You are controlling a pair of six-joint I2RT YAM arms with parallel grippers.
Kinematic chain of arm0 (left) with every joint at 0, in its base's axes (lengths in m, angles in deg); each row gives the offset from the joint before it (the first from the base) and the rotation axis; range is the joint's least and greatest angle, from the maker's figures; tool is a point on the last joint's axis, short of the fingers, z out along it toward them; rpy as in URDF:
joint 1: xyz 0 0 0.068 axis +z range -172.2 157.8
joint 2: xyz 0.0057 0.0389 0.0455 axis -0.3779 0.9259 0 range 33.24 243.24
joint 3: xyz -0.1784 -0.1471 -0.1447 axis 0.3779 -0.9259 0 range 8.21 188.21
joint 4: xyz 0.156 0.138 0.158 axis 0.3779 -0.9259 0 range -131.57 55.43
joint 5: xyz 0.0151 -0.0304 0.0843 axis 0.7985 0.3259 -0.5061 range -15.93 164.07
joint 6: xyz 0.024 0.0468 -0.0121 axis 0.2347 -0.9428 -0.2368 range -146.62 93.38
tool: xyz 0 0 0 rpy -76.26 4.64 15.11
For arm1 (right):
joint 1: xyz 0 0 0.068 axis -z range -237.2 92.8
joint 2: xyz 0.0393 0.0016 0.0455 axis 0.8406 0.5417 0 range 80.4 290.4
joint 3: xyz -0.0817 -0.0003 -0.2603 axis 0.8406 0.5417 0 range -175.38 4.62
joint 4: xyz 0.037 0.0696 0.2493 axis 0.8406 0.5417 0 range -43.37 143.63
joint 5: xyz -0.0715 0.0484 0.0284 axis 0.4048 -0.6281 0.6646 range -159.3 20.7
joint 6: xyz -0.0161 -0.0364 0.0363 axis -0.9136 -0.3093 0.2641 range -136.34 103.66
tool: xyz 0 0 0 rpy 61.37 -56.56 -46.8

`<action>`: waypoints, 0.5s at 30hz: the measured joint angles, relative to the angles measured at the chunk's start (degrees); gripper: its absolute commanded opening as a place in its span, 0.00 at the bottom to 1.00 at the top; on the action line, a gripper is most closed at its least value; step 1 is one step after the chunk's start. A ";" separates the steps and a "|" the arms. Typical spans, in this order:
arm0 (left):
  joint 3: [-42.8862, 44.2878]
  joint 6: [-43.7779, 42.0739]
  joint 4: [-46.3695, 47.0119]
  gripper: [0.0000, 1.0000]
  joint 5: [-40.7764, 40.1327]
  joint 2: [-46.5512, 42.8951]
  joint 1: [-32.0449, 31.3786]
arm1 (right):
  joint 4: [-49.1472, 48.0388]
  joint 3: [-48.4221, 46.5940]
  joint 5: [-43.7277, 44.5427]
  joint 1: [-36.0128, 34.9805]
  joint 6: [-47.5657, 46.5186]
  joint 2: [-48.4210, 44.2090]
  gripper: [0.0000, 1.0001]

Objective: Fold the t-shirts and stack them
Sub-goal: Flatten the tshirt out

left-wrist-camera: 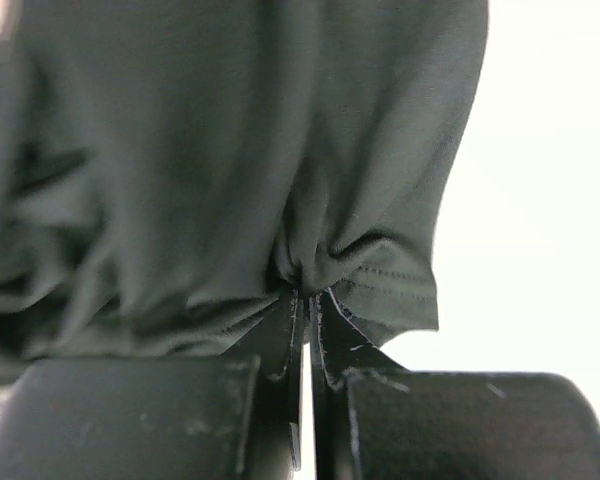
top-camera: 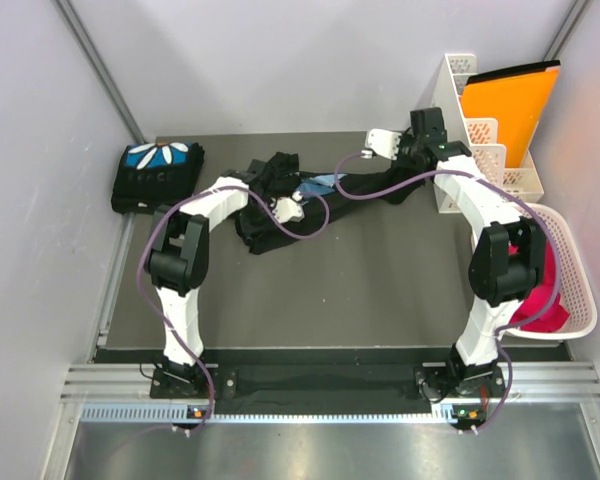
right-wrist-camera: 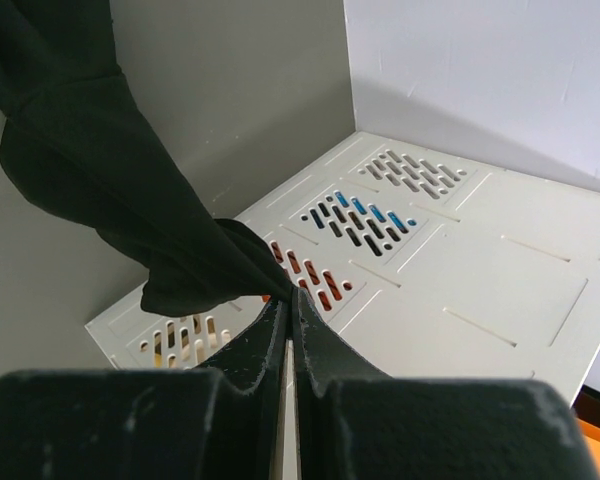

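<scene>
A black t-shirt (top-camera: 280,215) with a bit of blue print showing lies bunched on the dark mat at my left gripper and rises to my right gripper. My left gripper (top-camera: 280,165) is shut on a bunched hem of it (left-wrist-camera: 360,270). My right gripper (top-camera: 412,150) is shut on another edge of the same shirt (right-wrist-camera: 195,265), close to the white file rack. A second black t-shirt (top-camera: 158,175), folded, with a blue print and white petals, lies at the mat's far left corner.
A white slotted file rack (top-camera: 480,150) holding an orange folder (top-camera: 505,100) stands at the far right; its wall fills the right wrist view (right-wrist-camera: 440,250). A white laundry basket (top-camera: 565,290) with pink cloth sits at the right edge.
</scene>
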 measured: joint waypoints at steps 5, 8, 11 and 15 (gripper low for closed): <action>3.93 0.13 -0.63 0.00 -2.82 -3.30 -0.04 | 0.02 0.00 0.00 -0.02 0.00 0.00 0.00; 7.89 0.59 -0.37 0.00 -4.04 -6.82 -0.04 | 0.04 0.00 0.00 -0.17 0.02 0.00 0.00; 10.05 0.70 0.61 0.00 -4.74 -11.85 -0.11 | 0.02 0.00 0.00 -0.39 0.02 0.00 0.00; 10.84 0.50 0.79 0.00 -6.12 -16.92 -0.63 | 0.04 0.00 0.02 -0.68 0.02 0.00 0.00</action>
